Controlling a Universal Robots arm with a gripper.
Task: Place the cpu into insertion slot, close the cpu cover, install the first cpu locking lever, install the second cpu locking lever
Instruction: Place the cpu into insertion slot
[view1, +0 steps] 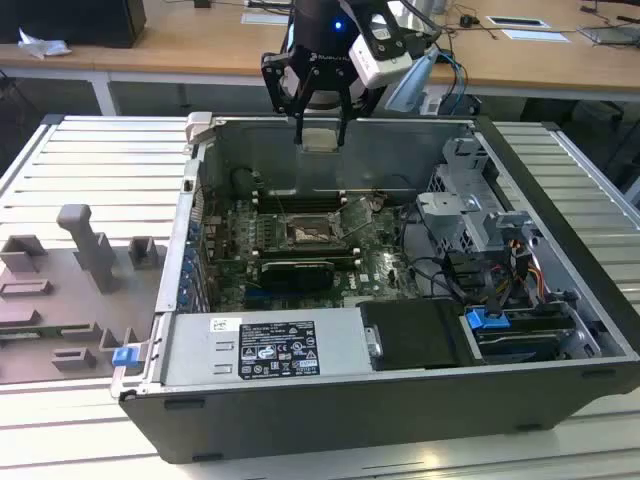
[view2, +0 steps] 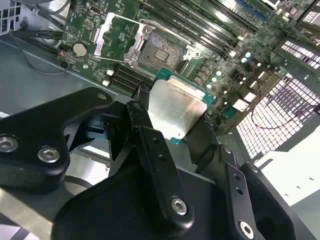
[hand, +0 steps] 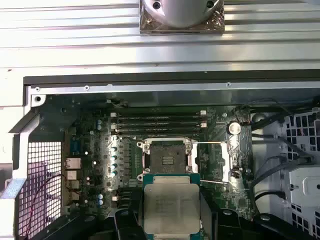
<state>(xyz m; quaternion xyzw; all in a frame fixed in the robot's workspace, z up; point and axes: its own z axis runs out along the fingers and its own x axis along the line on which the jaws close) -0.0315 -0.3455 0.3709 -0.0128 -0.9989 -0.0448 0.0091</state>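
- Holding the cpu (view1: 320, 137) by two of its sides, the gripper (view1: 320, 140) has its black fingers (view2: 145, 125) pressed tight on it
- The cpu hangs in the air over the open computer case (view1: 330, 410), close to the case's back wall
- Its shiny grey top shows in both wrist views, with a green rim around it
- The insertion slot (hand: 166, 156) sits near the middle of the green board (view1: 385, 268) on the case floor, well below the cpu
- The slot is bare, and its dark middle shows
- The cpu cover (hand: 214, 162) is swung open just beside the slot, on the exterior view's right of it
- The case lies on a grey table (view1: 90, 160) with long ridges
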